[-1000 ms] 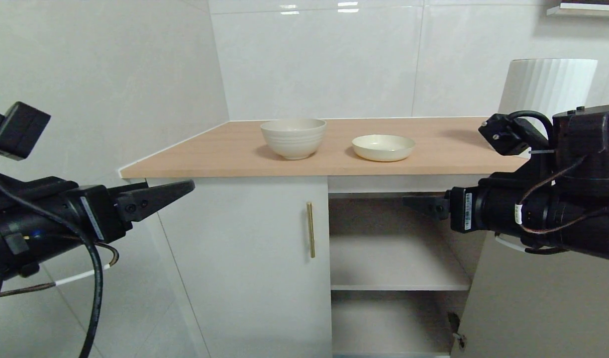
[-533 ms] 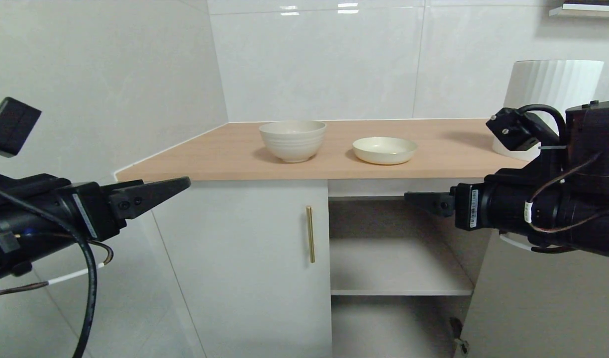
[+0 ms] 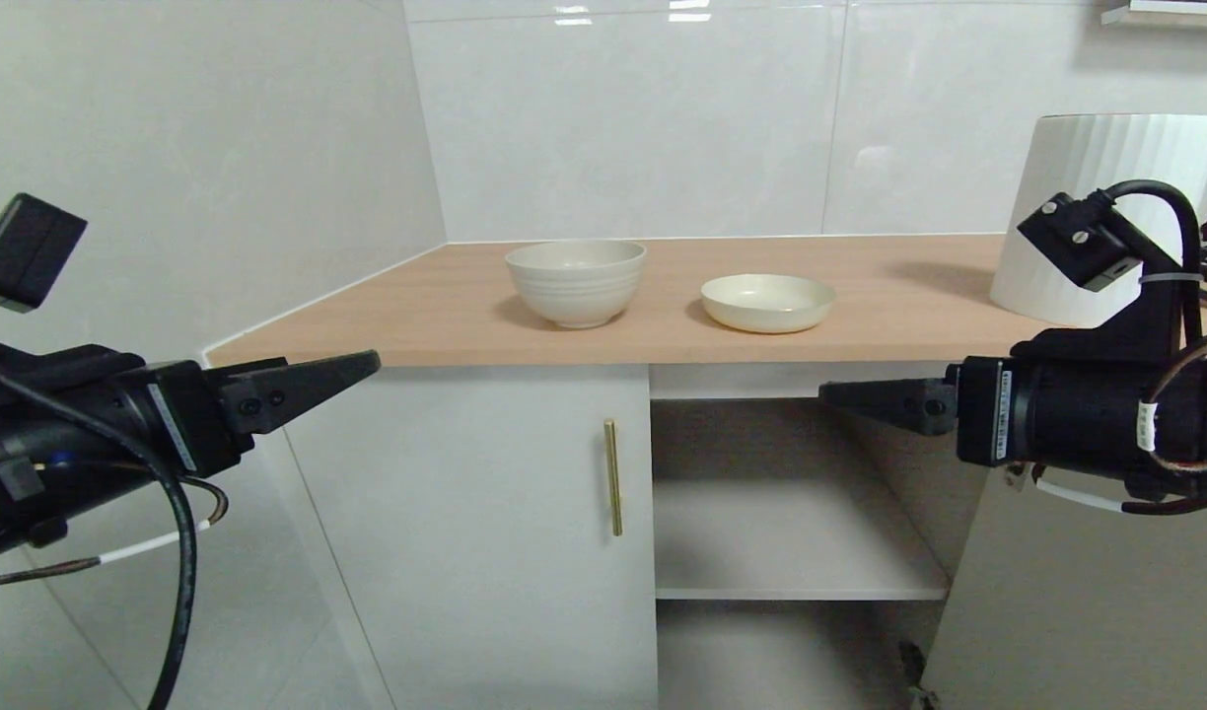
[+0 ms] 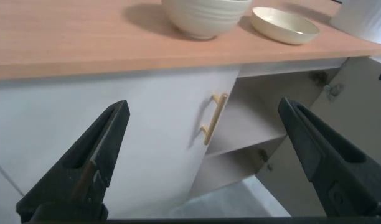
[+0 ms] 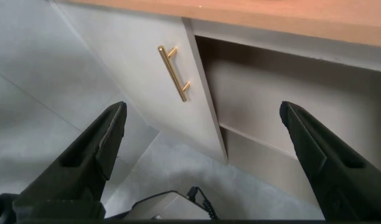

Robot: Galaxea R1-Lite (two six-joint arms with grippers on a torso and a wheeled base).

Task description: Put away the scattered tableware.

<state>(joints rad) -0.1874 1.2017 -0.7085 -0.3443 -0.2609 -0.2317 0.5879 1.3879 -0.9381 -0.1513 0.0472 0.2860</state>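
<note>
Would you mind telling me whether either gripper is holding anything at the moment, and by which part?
Nothing is held. The left gripper and right gripper are both open and empty; the bowl and shallow dish sit on the countertop.

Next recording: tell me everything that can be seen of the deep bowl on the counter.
The bowl is cream-white, round and deep, with faint horizontal ridges around its outer wall and a narrow base; it looks like glazed ceramic. It stands upright, open side up, on the wooden counter, to the left of the shallow dish and apart from it. Only the counter touches it. Little of its inside shows.
</note>
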